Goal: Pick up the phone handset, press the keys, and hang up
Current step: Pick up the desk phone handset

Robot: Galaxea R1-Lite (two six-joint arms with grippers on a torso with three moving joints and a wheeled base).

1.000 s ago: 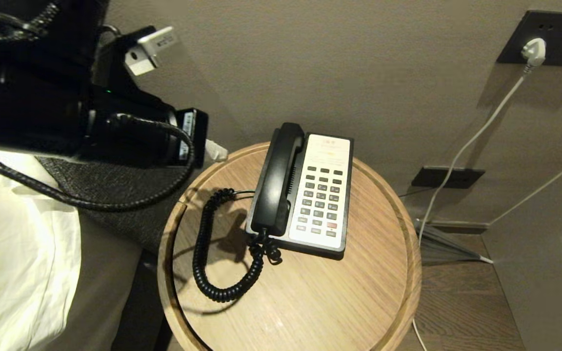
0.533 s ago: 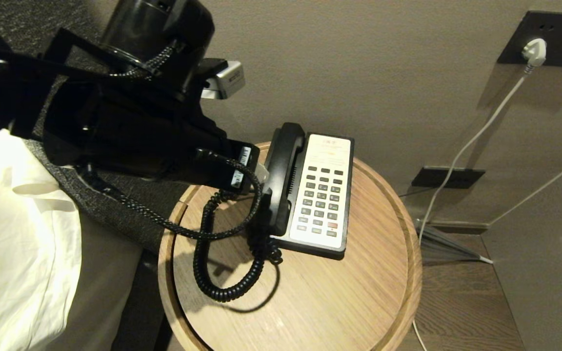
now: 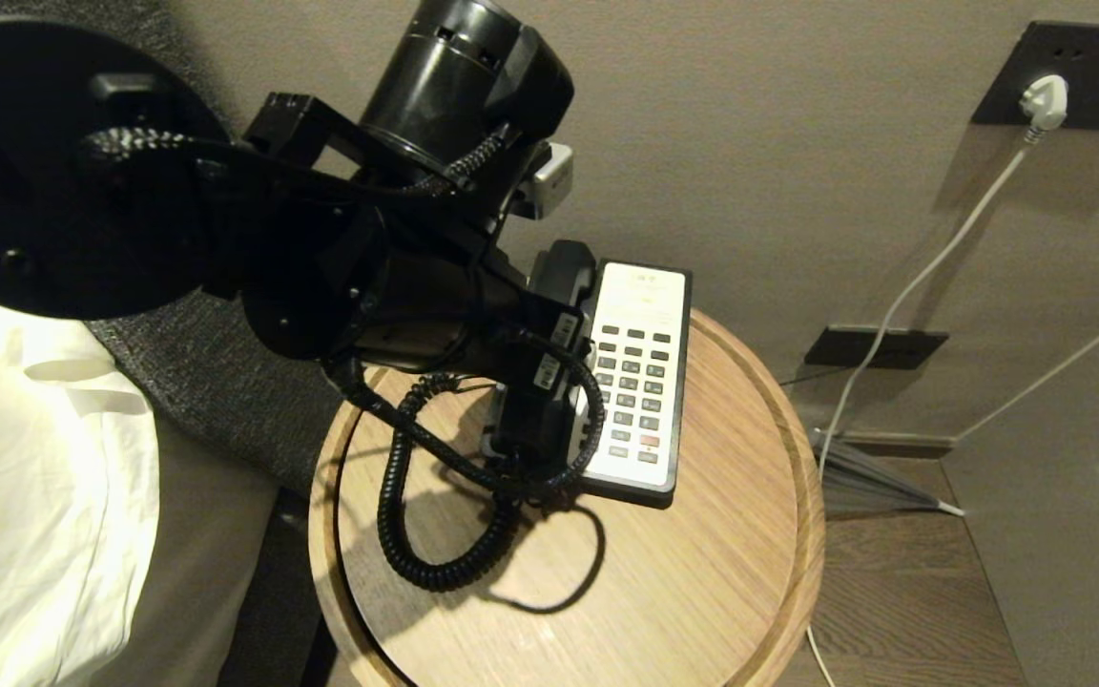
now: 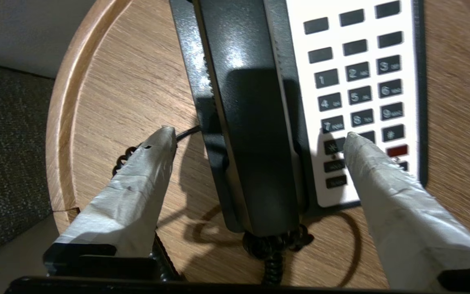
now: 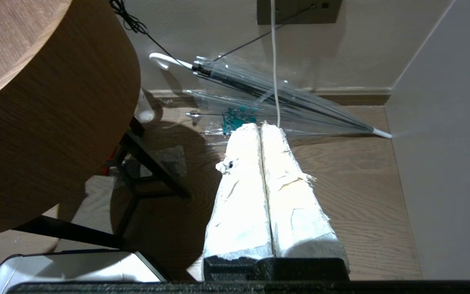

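The phone handset [image 4: 251,134] lies in its cradle on the left side of the phone base [image 3: 635,382], not lifted. The base sits on the round wooden table [image 3: 702,572], nearer to the table's far edge, by the wall. The coiled cord [image 3: 406,515] leaves the handset's near end and makes a loop on the table toward the left edge.

The left gripper [image 4: 259,134] hangs over the handset w/ its fingers wide apart, nothing between them is gripped. One taped finger [image 4: 137,183] is over bare wood on the left of the base, the other over the lower keys of the keypad [image 4: 357,85]; the handset body runs between the two. If a tip touches something, I cannot tell. In the head view the left arm [image 3: 368,267] covers most of the handset.

The right gripper [image 5: 261,130] is parked low beside the table, fingers pressed together & empty, pointing at the wooden floor [image 5: 361,196] where a clear umbrella [image 5: 267,98] lies by the wall.
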